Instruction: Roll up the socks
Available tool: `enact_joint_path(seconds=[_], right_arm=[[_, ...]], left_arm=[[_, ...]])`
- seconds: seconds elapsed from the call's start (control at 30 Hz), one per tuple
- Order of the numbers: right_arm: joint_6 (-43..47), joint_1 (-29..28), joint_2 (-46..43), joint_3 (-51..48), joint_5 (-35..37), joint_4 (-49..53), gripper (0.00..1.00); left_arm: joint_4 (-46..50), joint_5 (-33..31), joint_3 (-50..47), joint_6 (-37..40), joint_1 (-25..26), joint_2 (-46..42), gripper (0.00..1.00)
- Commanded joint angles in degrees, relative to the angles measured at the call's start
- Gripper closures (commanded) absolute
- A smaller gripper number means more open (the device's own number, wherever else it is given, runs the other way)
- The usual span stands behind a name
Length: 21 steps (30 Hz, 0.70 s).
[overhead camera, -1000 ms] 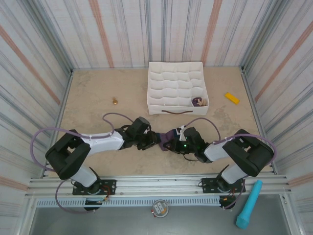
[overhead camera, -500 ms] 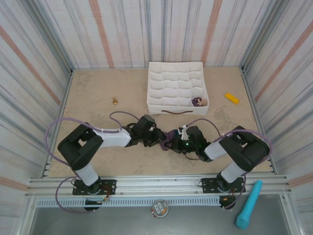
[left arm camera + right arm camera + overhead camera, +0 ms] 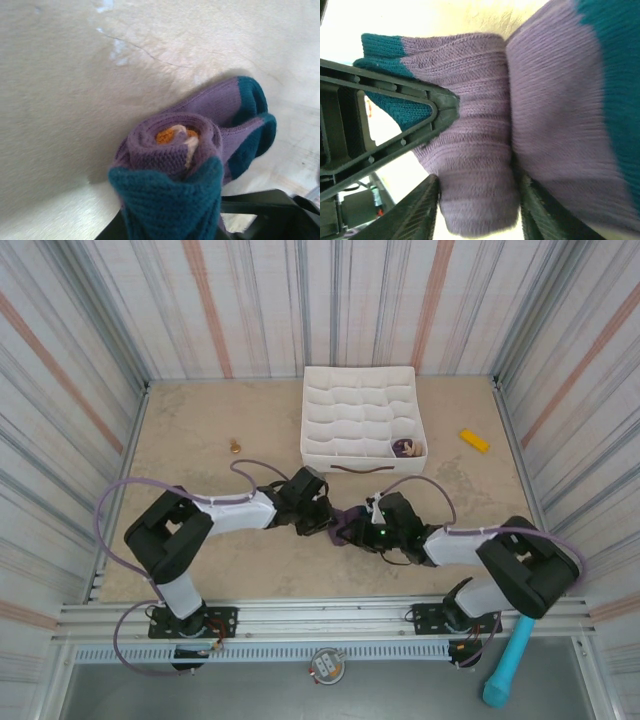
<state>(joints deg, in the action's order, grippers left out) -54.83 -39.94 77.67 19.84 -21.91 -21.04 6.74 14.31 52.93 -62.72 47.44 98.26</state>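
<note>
The left pincer [image 3: 322, 522] was clamped on the socks [image 3: 175, 145], biting the roll near its teal edge; in the right wrist view one of its black fingers [image 3: 395, 125] dug into the purple knit. The right pincer [image 3: 477, 210] stood apart, one finger on either side of the roll's end, apparently holding nothing firmly.

The socks lay on the counter [image 3: 200, 480] between the two pincers, near the front edge and about the middle. They were wound into a coil with orange at its core, and a flat tail with teal tips trailed toward 2 o'clock in the left wrist view.

The white tray [image 3: 330, 455] sat at 12 o'clock from the roll, a yellow block [image 3: 474, 440] at 2 o'clock, and a small brass piece [image 3: 235, 447] at 10 o'clock.

With only one pincer gripping, the springy knit could uncoil, since the tail was not tucked. The left hold looked close to the edge, so a tug could pull the outer layer free. The fingers were crowded and could knock together.
</note>
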Motion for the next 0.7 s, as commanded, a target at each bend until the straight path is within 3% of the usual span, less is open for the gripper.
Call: enact_joint_path(seconds=[0.0,0.2,0.43,0.53,0.67], right_arm=[[7.7,-1.4,-5.7,3.4,9.9,21.0,0.45],[15.8,-11.5,-8.9,10.9,24.4,30.8,0.37],[22.8,-25.9,-5.8,11.6,40.7,24.8,0.33],[24.7,-29.6,-3.0,11.7,45.0,22.2,0.33],[25.7,-30.3,0.2,12.2,45.7,19.4,0.33]], left_arm=[[13.9,-5.3,1.9,2.1,0.2,-2.5,1.00],[19.8,-6.7,2.3,0.4,-0.1,-4.3,1.00],[18.9,-2.3,2.4,-2.9,-0.6,-2.5,1.00],[18.2,-1.2,2.5,-3.5,-0.8,-1.9,1.00],[18.3,-0.8,2.8,-3.7,-0.8,-1.4,1.00]])
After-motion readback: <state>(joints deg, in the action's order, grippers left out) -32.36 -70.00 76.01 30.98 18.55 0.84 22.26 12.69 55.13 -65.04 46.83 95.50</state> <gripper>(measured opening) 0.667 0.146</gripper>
